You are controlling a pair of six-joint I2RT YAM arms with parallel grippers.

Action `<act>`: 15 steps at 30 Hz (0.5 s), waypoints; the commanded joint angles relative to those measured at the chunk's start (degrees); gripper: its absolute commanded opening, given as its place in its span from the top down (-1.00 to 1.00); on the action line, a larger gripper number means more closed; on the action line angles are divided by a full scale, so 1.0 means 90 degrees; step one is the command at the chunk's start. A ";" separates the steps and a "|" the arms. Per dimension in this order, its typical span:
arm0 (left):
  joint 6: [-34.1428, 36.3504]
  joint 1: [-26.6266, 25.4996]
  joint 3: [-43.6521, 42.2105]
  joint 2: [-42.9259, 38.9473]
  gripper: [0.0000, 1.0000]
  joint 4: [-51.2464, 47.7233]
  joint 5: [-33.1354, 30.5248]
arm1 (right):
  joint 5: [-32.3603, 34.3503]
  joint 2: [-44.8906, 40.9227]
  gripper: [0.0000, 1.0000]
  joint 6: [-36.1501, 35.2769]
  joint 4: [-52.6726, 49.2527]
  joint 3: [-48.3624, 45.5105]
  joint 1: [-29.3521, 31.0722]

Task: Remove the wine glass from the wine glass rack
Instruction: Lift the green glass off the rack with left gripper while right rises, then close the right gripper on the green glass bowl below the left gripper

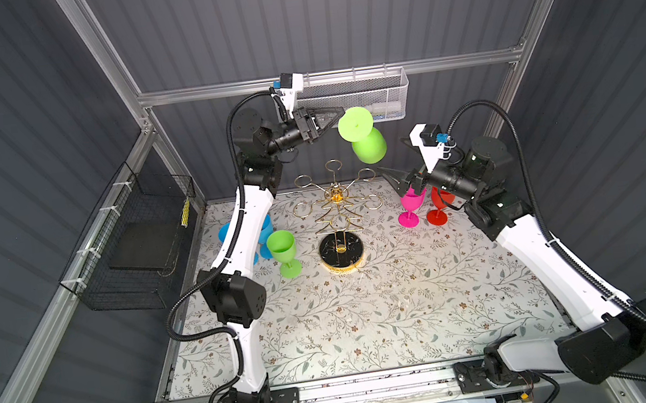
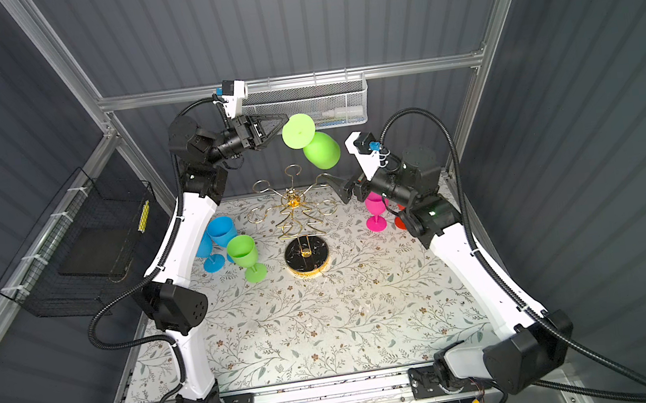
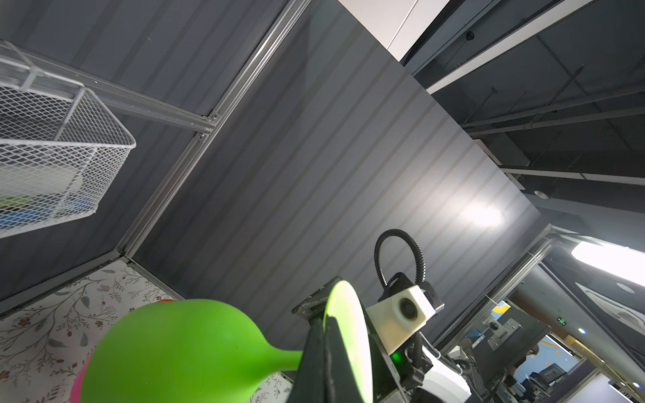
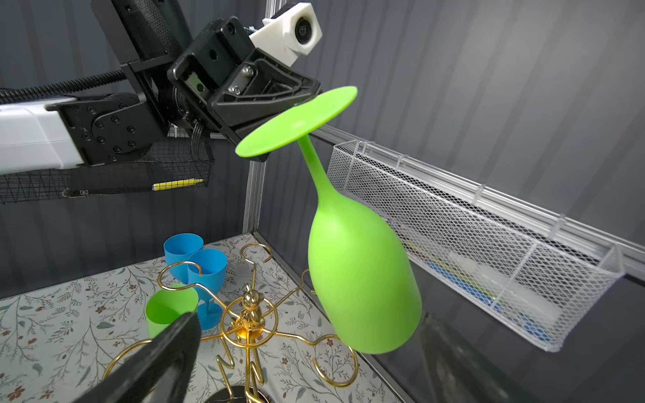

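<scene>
A green wine glass (image 1: 368,146) (image 2: 321,150) (image 4: 359,286) hangs upside down and tilted, bowl lowest. My left gripper (image 1: 340,113) (image 2: 284,121) (image 4: 279,104) is shut on the rim of its round foot; in the left wrist view the fingers (image 3: 324,356) pinch the foot at its edge, away from the stem. The glass hangs above the rear right arm of the gold wine glass rack (image 1: 336,201) (image 2: 297,210) (image 4: 249,314), apart from it. All the rack's rings in view are empty. My right gripper (image 1: 391,160) (image 4: 309,321) is open, just right of the rack and below the glass.
On the floral table stand an upright green glass (image 1: 283,251) and blue glasses (image 1: 264,230) left of the rack, and a pink glass (image 1: 410,206) and a red glass (image 1: 437,209) on the right under my right arm. A white mesh basket (image 1: 359,97) hangs on the back wall, a black wire basket (image 1: 142,241) on the left wall.
</scene>
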 commanded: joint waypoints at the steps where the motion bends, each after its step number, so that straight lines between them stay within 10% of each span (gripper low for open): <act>1: -0.0196 -0.0047 -0.0057 -0.0393 1.00 0.0403 0.0167 | 0.0131 0.0123 -0.98 -0.0381 0.0249 0.0204 0.0100; 15: -0.0515 -0.0103 -0.0539 -0.0760 1.00 0.0764 0.0303 | 0.0342 0.0778 -0.98 -0.0681 0.0320 0.0781 0.0223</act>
